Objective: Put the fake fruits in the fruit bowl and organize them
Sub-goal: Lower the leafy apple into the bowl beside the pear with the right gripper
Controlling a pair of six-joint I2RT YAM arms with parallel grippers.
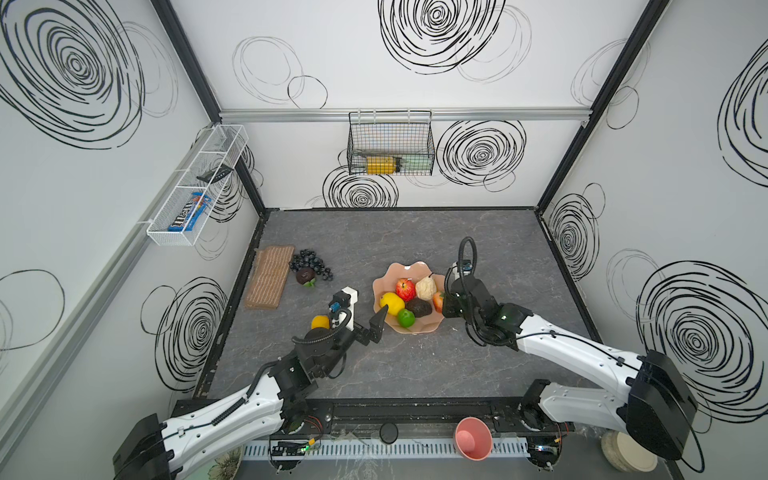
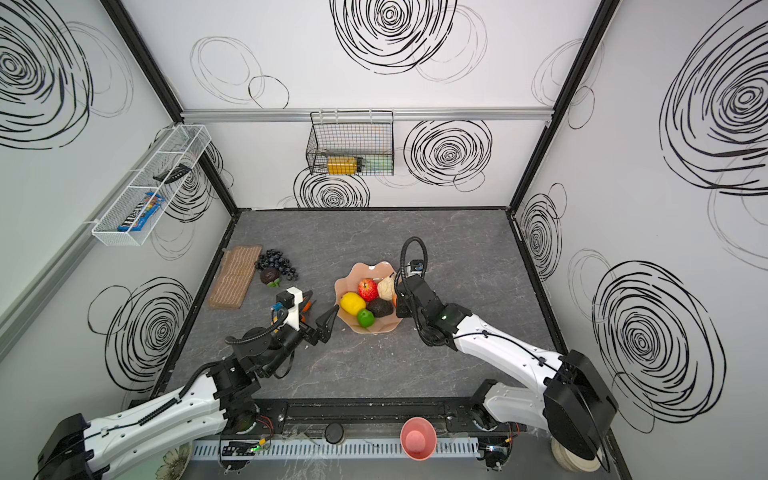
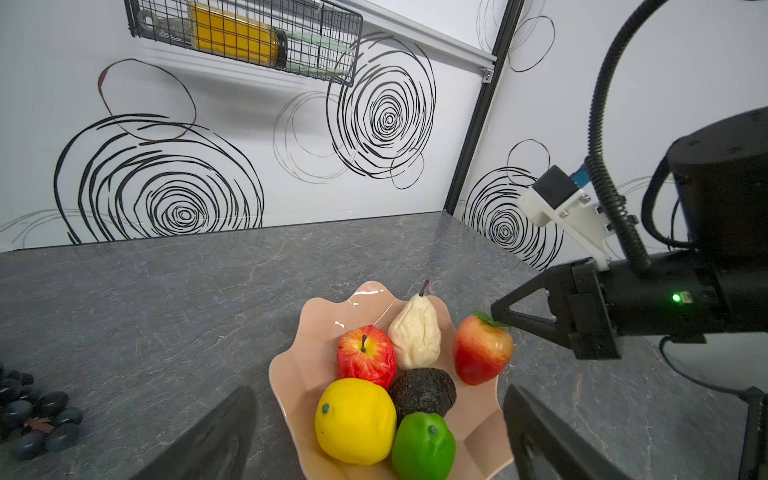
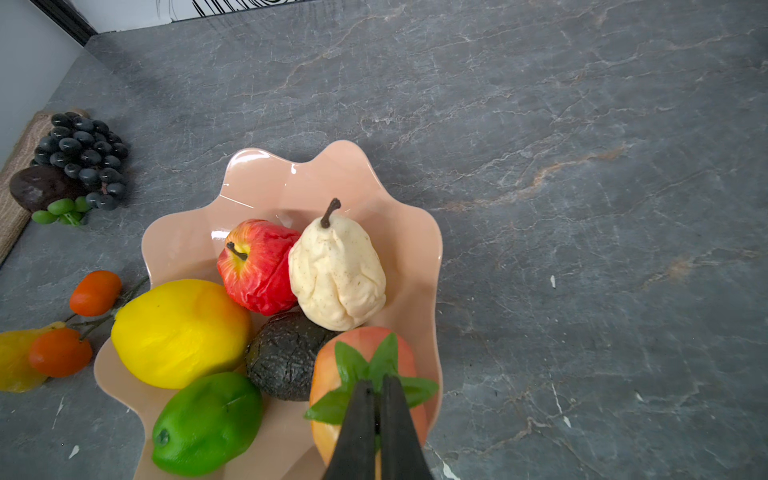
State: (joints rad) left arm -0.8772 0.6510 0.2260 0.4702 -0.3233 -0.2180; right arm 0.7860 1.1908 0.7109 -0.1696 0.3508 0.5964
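Pinching: right gripper (image 4: pixel 376 384) clenched on green leaves of red plastic strawberry (image 3: pixel 480 353), at rim of peach-pink scalloped glossy bowl (image 4: pixel 266 183)
Left gripper (image 3: pixel 378 392): spread wide, empty, beside bowl

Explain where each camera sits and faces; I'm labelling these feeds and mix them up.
Top views: high over the near edge, looking down on the table and fruit bowl; left arm and right arm show.
Left wrist: low beside the fruit bowl, facing the far wall; the open left tool frames it.
Right wrist: above the fruit bowl, looking down the shut right tool pinching the strawberry's leaves.
Shared: both wrist views show the strawberry.
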